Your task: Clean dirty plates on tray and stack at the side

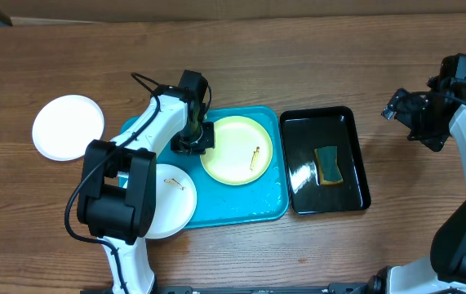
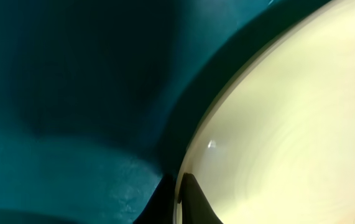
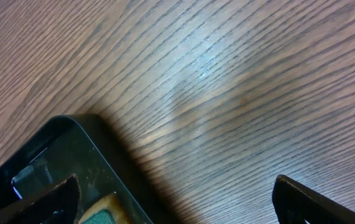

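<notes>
Left fingers (image 2: 196, 205) pinched narrow on the rim of the yellow-green plate (image 1: 234, 137), at its 9 o'clock edge. That plate lies in the blue tray (image 1: 241, 208), toward 2 o'clock, with a dark smudge on it. White plate (image 1: 171, 204) at the tray's 7 o'clock corner, overhanging the rim. Second white plate (image 1: 68, 126) on the surface (image 1: 298, 49), 9 o'clock of the tray. Right fingers (image 3: 317, 199) spread wide, holding nothing, over the surface beside the black tray (image 1: 343, 131).
</notes>
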Available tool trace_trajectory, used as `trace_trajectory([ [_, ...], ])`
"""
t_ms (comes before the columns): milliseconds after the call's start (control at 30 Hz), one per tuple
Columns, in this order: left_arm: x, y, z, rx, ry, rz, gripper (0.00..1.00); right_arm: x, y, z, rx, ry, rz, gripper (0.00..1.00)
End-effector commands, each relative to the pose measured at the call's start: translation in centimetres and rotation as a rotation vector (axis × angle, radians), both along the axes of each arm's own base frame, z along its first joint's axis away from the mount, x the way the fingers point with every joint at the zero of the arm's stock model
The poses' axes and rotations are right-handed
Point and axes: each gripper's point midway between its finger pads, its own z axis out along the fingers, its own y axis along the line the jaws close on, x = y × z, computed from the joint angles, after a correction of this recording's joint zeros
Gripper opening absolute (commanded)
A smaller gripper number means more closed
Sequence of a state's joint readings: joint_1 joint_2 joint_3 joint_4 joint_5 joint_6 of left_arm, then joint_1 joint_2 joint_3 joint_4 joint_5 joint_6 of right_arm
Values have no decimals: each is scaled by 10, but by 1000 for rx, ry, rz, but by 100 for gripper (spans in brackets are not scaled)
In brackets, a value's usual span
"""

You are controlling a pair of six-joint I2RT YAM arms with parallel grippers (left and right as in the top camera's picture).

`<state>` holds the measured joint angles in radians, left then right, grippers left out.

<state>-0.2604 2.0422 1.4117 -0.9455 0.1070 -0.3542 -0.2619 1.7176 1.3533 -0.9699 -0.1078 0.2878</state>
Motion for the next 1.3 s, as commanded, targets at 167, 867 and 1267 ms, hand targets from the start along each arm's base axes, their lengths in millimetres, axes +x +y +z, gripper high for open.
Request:
trace_trajectory([
  [167, -12, 15, -6, 86, 50, 83, 9, 6, -2, 15, -6, -45, -5, 100],
  [867, 16, 6, -6, 47, -77, -115, 27, -6, 78, 18, 222, -2, 167, 90],
  [1267, 14, 6, -7, 48, -69, -112, 27, -71, 136, -32, -149, 270, 380, 85],
])
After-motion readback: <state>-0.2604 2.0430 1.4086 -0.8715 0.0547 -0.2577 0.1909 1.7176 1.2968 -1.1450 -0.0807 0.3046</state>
